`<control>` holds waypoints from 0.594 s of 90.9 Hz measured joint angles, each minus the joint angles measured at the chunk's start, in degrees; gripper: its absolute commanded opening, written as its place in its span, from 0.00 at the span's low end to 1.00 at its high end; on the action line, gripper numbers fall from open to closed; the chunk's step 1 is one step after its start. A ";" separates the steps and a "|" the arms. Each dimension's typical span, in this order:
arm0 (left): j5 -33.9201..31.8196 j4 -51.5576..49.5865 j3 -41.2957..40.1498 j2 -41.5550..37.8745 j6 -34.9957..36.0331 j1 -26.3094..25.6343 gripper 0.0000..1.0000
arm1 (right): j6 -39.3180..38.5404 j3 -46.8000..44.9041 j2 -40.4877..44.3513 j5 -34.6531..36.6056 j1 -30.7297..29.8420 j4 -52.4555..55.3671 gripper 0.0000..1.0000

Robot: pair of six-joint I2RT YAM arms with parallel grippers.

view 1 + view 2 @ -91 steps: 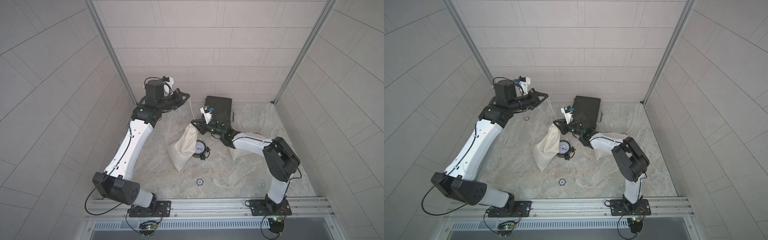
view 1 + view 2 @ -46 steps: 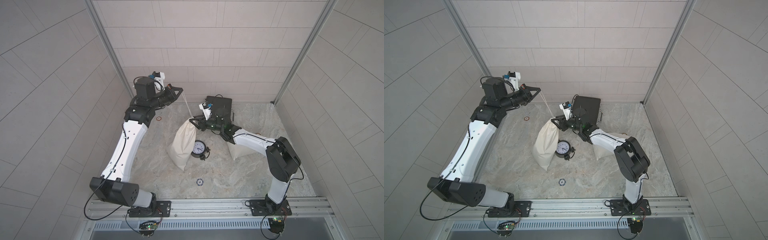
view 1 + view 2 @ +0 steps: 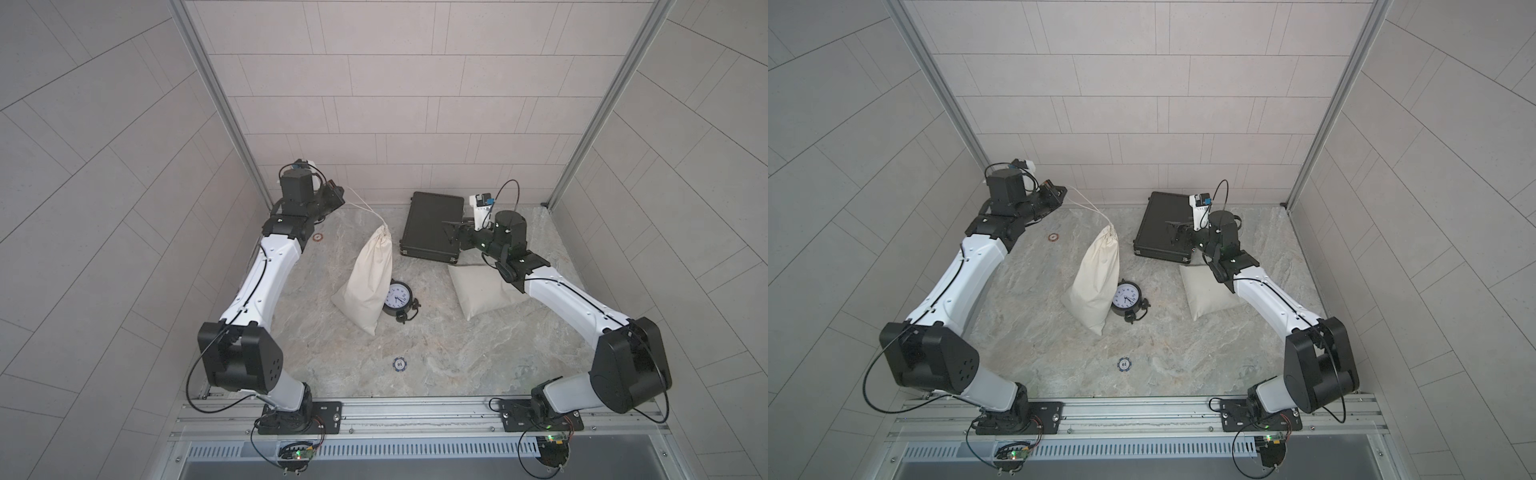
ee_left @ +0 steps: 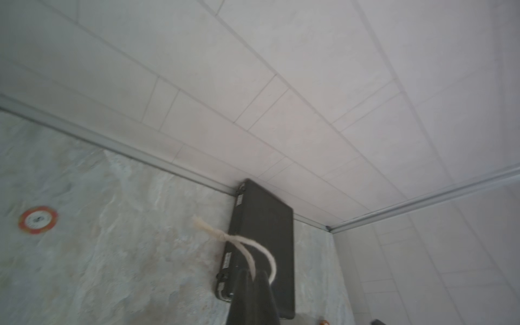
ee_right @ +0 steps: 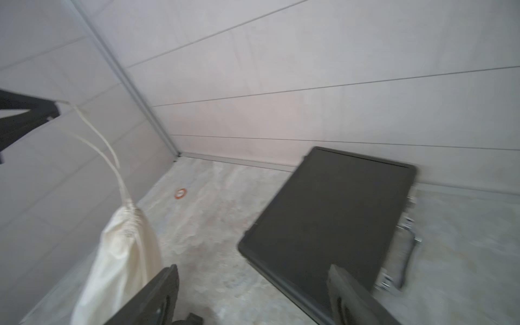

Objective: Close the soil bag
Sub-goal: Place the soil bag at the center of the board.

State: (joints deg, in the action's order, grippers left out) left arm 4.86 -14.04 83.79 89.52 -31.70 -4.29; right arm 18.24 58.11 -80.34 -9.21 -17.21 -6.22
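Note:
The soil bag (image 3: pixel 370 278) is a cream cloth sack leaning upright mid-table, its neck (image 3: pixel 384 232) gathered tight. Its white drawstring (image 3: pixel 361 206) runs up and back-left to my left gripper (image 3: pixel 340 195), which is shut on it near the back-left corner post. In the left wrist view the string (image 4: pixel 247 244) loops out from between the closed fingertips of that gripper (image 4: pixel 254 274). My right gripper (image 3: pixel 451 232) hangs open over the black case, apart from the bag. In the right wrist view that gripper (image 5: pixel 253 292) has nothing between its fingers, and the bag (image 5: pixel 123 253) stands beside one finger.
A black case (image 3: pixel 432 226) lies at the back. A black alarm clock (image 3: pixel 397 299) leans against the bag's base. A second cream bag (image 3: pixel 482 291) lies under my right arm. An orange chip (image 3: pixel 318 237) and a blue chip (image 3: pixel 399 364) lie on the table.
My right gripper let go of the bag's neck, opened and drew back to the right over the case. My left arm pulled the drawstring toward the back-left corner.

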 measured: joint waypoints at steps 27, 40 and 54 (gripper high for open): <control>-9.38 4.50 -21.73 0.92 -0.46 3.43 0.80 | -0.92 -13.60 2.91 23.61 13.25 1.70 1.00; -15.10 7.63 -28.70 -4.72 0.57 4.28 1.00 | -1.55 -18.97 2.99 31.12 16.31 -1.66 1.00; -25.64 14.29 -39.34 -15.52 4.76 4.28 1.00 | -2.84 -24.20 1.07 33.66 16.65 -9.55 1.00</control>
State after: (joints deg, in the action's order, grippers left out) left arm -20.78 0.25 44.45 74.00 -26.94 -0.01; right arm 15.40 33.91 -79.26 24.45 -0.56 -15.77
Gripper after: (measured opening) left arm 0.999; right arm 0.999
